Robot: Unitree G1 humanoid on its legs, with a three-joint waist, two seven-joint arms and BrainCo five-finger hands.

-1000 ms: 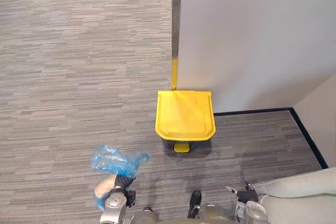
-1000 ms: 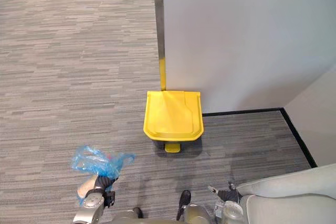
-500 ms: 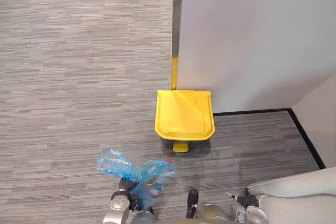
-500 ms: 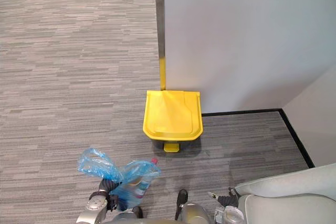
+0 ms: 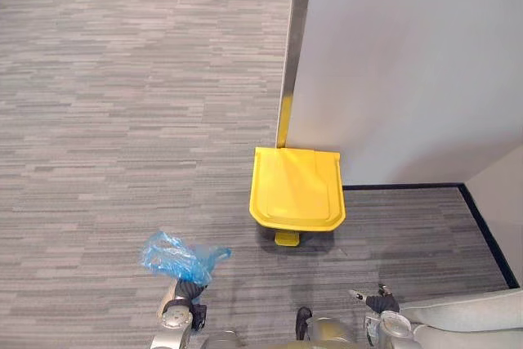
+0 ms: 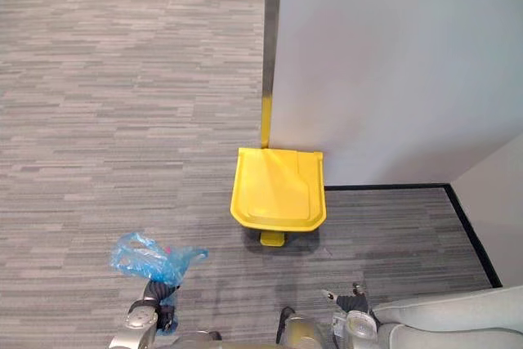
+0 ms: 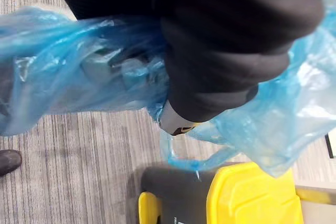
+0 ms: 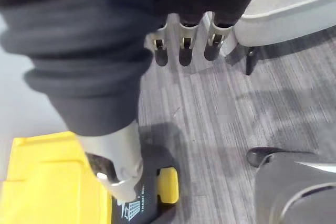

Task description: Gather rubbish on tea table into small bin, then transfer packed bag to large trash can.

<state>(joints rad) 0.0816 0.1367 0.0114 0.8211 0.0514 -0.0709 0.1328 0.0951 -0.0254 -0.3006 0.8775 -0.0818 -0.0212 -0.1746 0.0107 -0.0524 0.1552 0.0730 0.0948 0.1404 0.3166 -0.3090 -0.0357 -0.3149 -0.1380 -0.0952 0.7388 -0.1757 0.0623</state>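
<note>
— Where is the blue bag (image 5: 181, 256) seen in relation to the left hand (image 5: 181, 306)?

— It is bunched on top of that hand. In the left wrist view the plastic is seen gathered round the hand on both sides, with the fingers (image 7: 126, 67) curled inside the folds and the thumb pressed into them. The bag is thus clamped and held off the carpet (image 5: 122, 120).

— And where is it placed against the yellow trash can (image 5: 297, 190)?

— It is held to the left of the can and nearer the robot, apart from it. The can is stood against the grey wall (image 5: 409, 63), its lid is shut, and a yellow pedal (image 5: 287, 238) is seen at its front.

— How is the right hand (image 8: 181, 43) held?

— It is held low beside a pale grey seat (image 5: 466, 316). Its fingers are hung loose and spread, and nothing is held in them.

— What is counted?

— One bag, one can, one pedal and two hands are counted.
</note>
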